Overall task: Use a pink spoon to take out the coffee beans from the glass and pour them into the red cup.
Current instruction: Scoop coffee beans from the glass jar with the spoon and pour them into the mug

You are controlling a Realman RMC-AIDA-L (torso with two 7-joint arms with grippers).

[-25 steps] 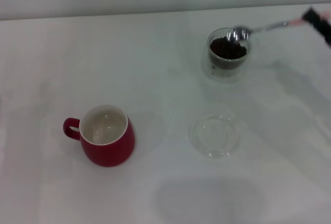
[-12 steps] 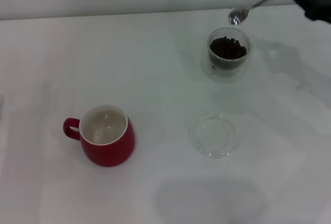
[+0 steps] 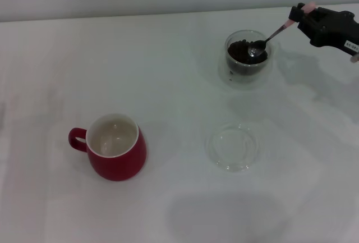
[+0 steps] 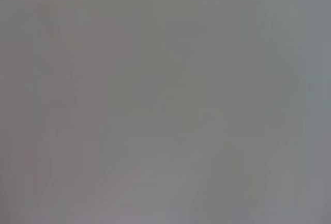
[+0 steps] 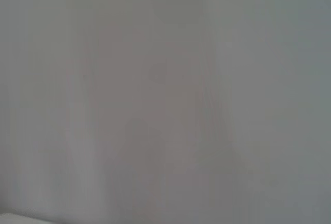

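Note:
In the head view the glass (image 3: 248,58) stands at the back right of the white table and holds dark coffee beans (image 3: 242,52). My right gripper (image 3: 302,15) is at the far right edge, shut on the pink handle of the pink spoon (image 3: 268,40). The spoon slants down to the left and its silver bowl rests in the glass on top of the beans. The red cup (image 3: 116,147) stands at the front left with its white inside showing no beans and its handle pointing left. My left gripper is out of view. Both wrist views show only blank grey.
A flat clear round saucer (image 3: 232,146) lies on the table (image 3: 168,74) in front of the glass, between it and the front edge. A pale wall runs along the back of the table.
The spoon lifted up and back out of the glass, then came down again; its bowl now sits in the beans. The right gripper moved down and left into view.

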